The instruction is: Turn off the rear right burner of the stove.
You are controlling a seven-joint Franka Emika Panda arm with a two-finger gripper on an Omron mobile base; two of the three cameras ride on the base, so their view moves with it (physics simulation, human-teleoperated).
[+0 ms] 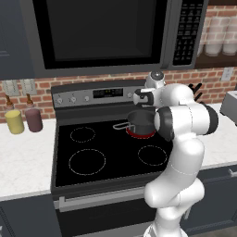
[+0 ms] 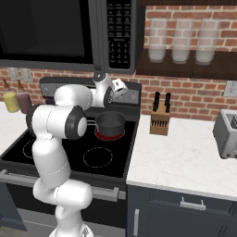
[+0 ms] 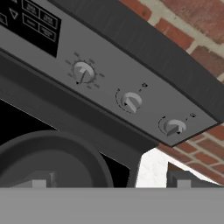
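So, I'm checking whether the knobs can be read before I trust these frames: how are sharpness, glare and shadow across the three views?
Hand view: the three round steel knobs are sharp, evenly lit, free of glare, the dark round saucepan cropped at the bottom. Left base view: soft, the knobs on the black glass-top stove too small to read, the rear right burner glowing red. Right base view: soft, with only faint shadows.

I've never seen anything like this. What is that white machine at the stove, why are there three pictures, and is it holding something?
It is a white robot arm ending in a two-fingered pincer. Two pictures are taken from cameras behind the arm, on its left and right. The third looks out from its hand, close to the stove's knobs. On the cooktop a dark saucepan sits on the rear right burner, which glows red. On the counter are two bottles, a knife block and a toaster. The pincer is open, holding nothing.
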